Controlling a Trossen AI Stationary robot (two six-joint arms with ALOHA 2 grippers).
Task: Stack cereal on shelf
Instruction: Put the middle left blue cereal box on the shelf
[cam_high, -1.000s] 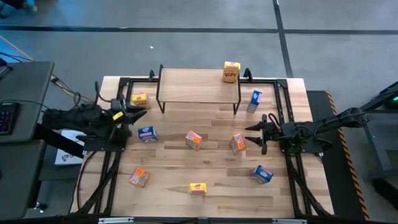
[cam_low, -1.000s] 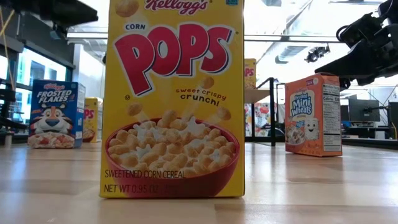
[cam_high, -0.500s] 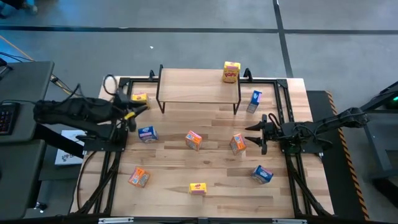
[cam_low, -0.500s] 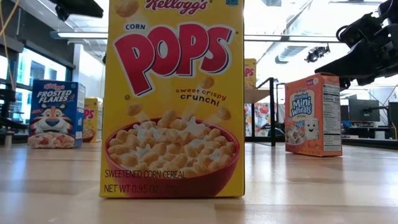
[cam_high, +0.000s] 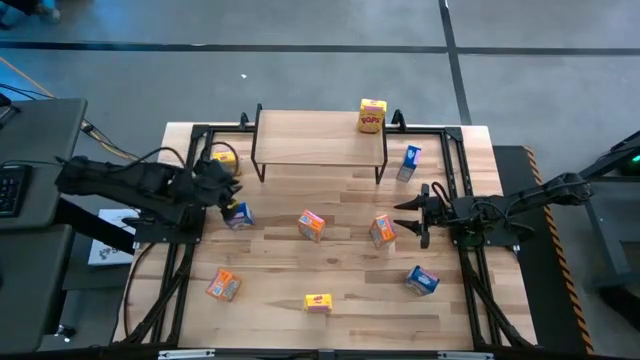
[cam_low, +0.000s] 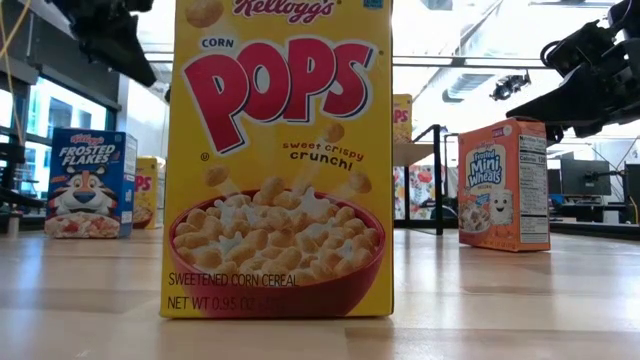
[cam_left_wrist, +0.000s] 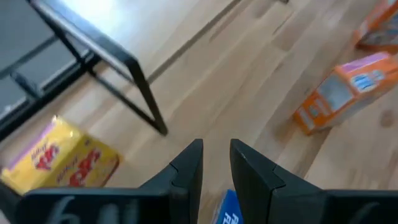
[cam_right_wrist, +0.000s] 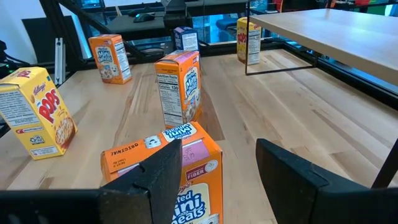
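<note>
The shelf (cam_high: 320, 140) stands at the table's far edge, with one yellow cereal box (cam_high: 372, 115) at its right end. Other cereal boxes are spread over the table. My left gripper (cam_high: 228, 195) is partly open and tipped downward over a blue box (cam_high: 237, 213), near a yellow box (cam_high: 225, 157). In the left wrist view my left gripper (cam_left_wrist: 216, 165) shows that blue box's top (cam_left_wrist: 227, 208) just past its fingers. My right gripper (cam_high: 403, 218) stands open just to the right of an orange box (cam_high: 382, 229). In the right wrist view that orange box (cam_right_wrist: 168, 162) lies before my right gripper (cam_right_wrist: 219, 149).
On the table also stand an orange box (cam_high: 311, 224), a blue box (cam_high: 410, 160) by the shelf's right leg, a blue box (cam_high: 422, 280), an orange box (cam_high: 223, 285) and a yellow box (cam_high: 318, 302) near the front edge. Black frame rails (cam_high: 460, 170) border the table.
My left gripper has swung from the table's left edge toward the blue box and tipped steeply downward, staying partly open. In the low view its arm has tipped downward at the upper left. No box has moved.
</note>
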